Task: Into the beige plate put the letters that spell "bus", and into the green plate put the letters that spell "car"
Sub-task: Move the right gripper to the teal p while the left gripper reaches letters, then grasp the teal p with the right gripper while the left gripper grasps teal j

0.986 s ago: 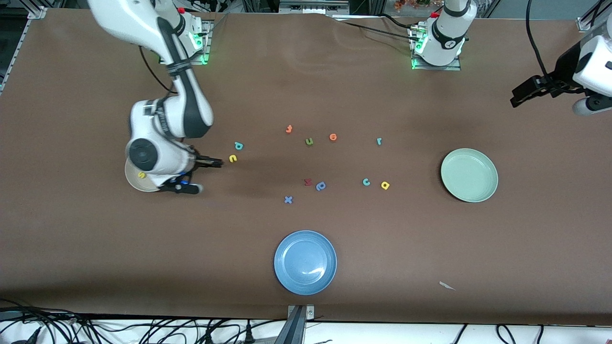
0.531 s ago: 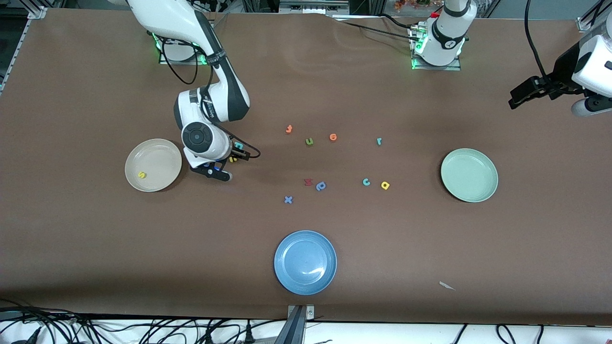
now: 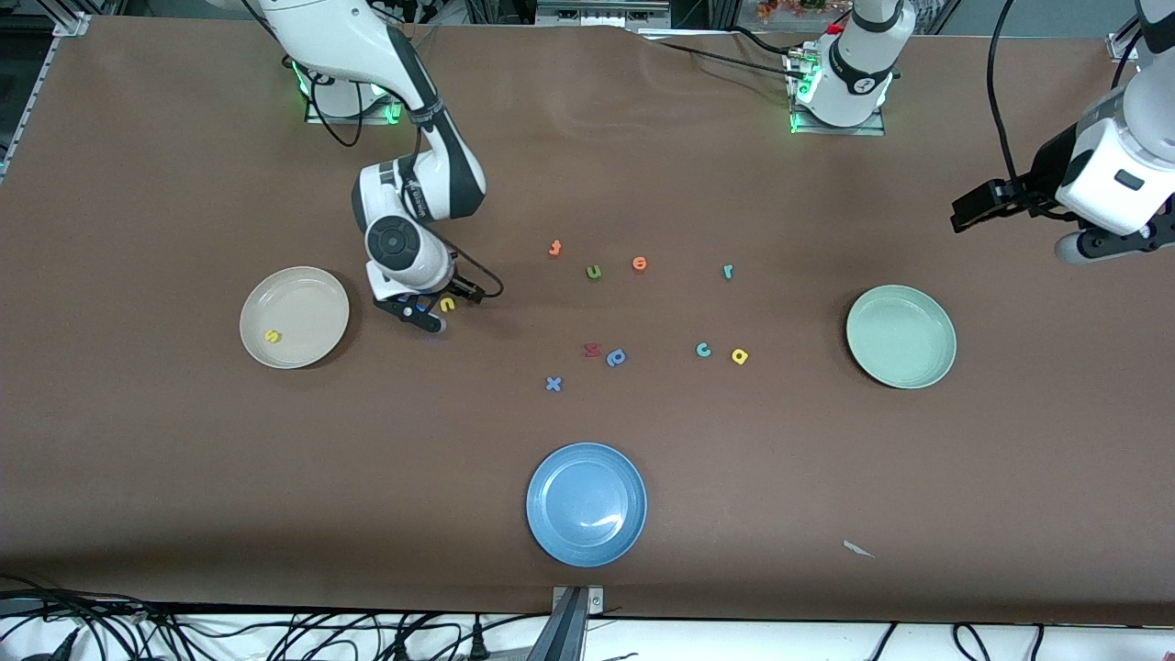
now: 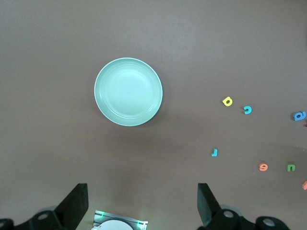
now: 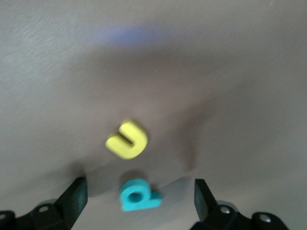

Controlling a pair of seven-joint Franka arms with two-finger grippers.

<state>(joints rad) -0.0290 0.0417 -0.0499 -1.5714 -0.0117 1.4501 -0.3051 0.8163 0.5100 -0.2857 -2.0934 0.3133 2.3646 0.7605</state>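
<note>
Right gripper newly over yellow u

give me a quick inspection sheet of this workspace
surface: brown table, one pale scrap on it
job's things: yellow s in beige plate; green plate empty; teal c, yellow a, teal r loose
clutter: blue plate, spare letters mid-table
grippers: right pincer open over yellow u, teal b; left pincer open, high, waiting
cables: along table edges
surroundings: metal frame parts and equipment behind table
</note>
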